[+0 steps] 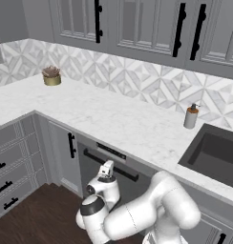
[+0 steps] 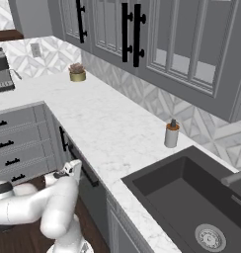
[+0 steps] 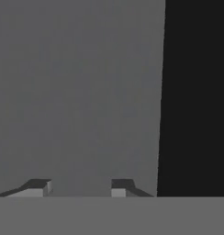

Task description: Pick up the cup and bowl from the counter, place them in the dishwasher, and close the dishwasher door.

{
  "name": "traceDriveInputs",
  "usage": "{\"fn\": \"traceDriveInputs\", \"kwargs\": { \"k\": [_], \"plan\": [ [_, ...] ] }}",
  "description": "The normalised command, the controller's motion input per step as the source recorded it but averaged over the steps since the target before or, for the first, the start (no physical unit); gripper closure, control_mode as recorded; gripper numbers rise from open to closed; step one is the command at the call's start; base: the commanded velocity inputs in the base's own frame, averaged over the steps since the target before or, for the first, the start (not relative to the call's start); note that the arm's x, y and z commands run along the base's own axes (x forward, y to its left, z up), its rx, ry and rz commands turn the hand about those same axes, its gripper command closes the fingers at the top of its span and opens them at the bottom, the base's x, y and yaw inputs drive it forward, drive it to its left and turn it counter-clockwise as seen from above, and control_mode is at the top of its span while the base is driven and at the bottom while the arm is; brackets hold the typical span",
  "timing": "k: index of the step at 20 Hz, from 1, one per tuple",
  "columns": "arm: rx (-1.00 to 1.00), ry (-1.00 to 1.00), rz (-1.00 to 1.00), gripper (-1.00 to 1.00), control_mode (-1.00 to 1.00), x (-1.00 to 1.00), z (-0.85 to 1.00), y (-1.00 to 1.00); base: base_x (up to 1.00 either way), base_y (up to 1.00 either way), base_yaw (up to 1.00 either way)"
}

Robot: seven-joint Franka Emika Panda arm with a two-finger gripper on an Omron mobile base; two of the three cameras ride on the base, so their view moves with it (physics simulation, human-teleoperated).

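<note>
From the left base view we see the pincer (image 1: pixel 106 168) just in front of the dishwasher door (image 1: pixel 132 187), which stands upright under the bench (image 1: pixel 90 114), by its black bar handle (image 1: pixel 111 164); the arm covers much of the door. A gold plant pot (image 1: pixel 52 78) sits near the bench's far left corner, a soap dispenser (image 1: pixel 190 117) near the sink (image 1: pixel 214 152).

From the right base view the pincer (image 2: pixel 72 168) blurs against the handle; contact is unclear.

In the hand view the fingertips (image 3: pixel 38 187) stand apart with flat grey panel between; nothing is visibly held.
</note>
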Motion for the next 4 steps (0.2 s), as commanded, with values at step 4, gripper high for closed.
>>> {"fn": "traceDriveInputs", "kwargs": {
  "k": [4],
  "plan": [
    [0.15,0.0,0.0,-1.0,-1.0,0.0,0.84,-0.46,0.0,0.0,0.0]
  ]
}}
